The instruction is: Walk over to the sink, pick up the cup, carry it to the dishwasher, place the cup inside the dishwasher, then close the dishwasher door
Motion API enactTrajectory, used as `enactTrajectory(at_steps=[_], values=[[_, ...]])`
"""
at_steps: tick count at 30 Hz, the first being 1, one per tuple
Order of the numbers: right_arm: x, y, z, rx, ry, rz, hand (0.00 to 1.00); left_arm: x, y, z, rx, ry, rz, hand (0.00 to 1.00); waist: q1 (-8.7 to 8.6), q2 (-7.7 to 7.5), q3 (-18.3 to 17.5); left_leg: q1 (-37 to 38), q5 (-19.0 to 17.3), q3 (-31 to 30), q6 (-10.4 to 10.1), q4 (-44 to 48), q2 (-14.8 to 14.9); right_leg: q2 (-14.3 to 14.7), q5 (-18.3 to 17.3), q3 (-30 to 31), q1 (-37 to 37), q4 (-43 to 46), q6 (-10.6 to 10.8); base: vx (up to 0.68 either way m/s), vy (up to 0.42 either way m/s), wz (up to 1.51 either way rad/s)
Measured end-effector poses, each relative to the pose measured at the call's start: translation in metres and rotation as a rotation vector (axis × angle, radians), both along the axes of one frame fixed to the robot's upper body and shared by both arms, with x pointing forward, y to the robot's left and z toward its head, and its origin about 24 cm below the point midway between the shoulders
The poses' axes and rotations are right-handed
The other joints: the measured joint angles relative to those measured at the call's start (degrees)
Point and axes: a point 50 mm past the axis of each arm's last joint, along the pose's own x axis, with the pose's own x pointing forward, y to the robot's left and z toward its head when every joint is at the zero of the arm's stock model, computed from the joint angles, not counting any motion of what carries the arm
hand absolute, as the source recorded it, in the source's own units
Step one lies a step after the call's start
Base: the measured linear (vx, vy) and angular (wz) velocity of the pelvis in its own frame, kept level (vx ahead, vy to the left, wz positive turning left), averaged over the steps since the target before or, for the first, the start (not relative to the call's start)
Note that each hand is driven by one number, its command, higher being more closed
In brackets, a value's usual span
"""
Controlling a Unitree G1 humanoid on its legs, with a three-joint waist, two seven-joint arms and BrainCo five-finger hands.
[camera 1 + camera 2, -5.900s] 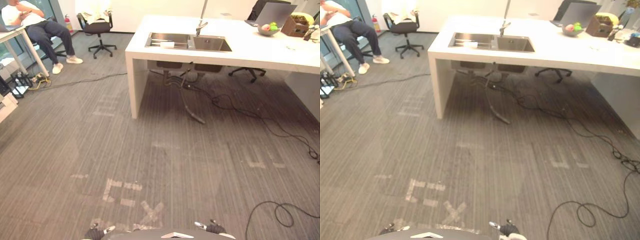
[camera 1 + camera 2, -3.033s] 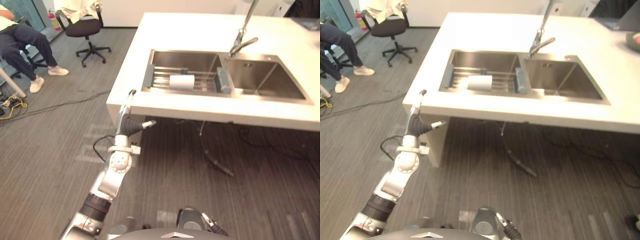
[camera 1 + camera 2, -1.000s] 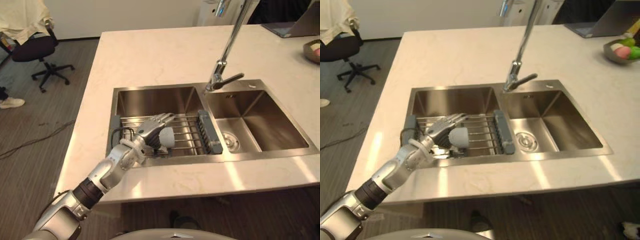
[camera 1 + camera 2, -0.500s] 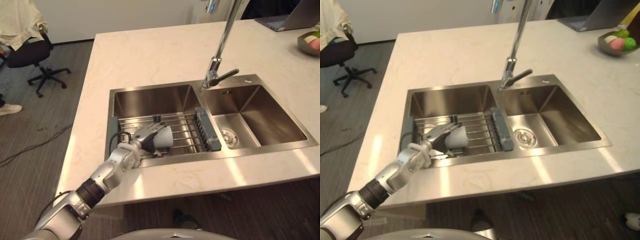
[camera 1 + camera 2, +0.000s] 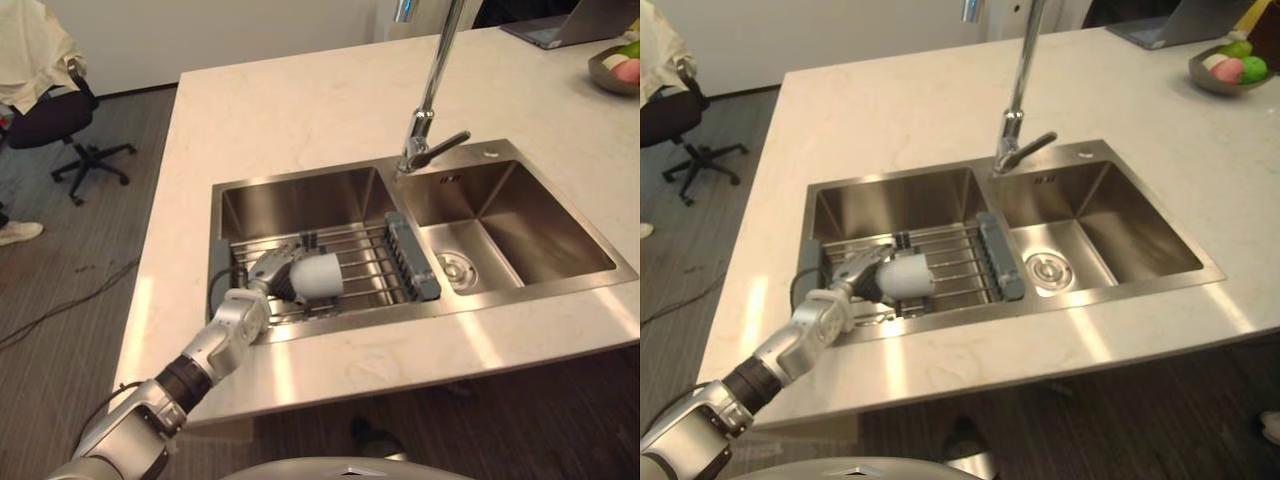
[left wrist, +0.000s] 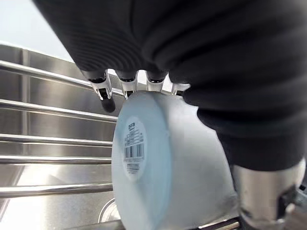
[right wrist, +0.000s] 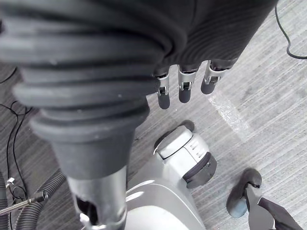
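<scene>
Right now I am bringing my open left hand (image 5: 266,270) round the white cup (image 5: 316,275), which is lying on its side on the wire rack (image 5: 366,262) spanning the left basin of the steel double sink (image 5: 300,198). My fingers (image 6: 104,89) are reaching open over the cup's upper side while my thumb is open by its other side, and the stickered base is facing my wrist. The cup is resting on the rack's bars, close to the basin's near wall. A tall faucet (image 5: 432,95) is rising behind the divider between the basins, set into the pale table (image 5: 300,100). My right hand (image 7: 183,86) is hanging with loose, unclenched fingers above the grey carpet floor (image 7: 271,96), holding nothing.
</scene>
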Motion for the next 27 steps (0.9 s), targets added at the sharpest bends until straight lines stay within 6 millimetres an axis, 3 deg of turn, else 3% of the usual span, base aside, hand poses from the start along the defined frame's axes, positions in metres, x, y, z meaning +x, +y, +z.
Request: enactTrajectory(at_steps=[15,16,27], values=[[-0.002,-0.003,0.001,-0.002,-0.004,-0.035,0.0,0.01,-0.003,0.003,0.087,0.086,-0.035,0.0,-0.83,0.33,0.7,1.13,0.55,0.63,-0.19,-1.89,-0.33,0.11,-0.01,0.25,0.55,-0.36,0.02,0.0,-0.001,0.0],[-0.002,-0.004,0.001,-0.003,-0.006,-0.035,0.0,0.011,-0.004,0.004,0.097,0.097,-0.044,1.0,-1.0,0.57,0.76,1.21,0.58,0.63,-0.19,-2.04,-0.36,0.11,-0.02,0.25,0.56,-0.37,0.02,0.0,0.0,0.0],[0.003,-0.006,0.002,-0.011,-0.011,-0.006,0.0,0.013,-0.017,0.018,0.212,0.144,-0.144,1.0,-1.99,1.34,1.15,1.94,1.34,0.54,-0.39,-3.74,-0.53,0.26,-0.15,0.12,0.69,-0.47,0.11,0.0,0.0,0.0]])
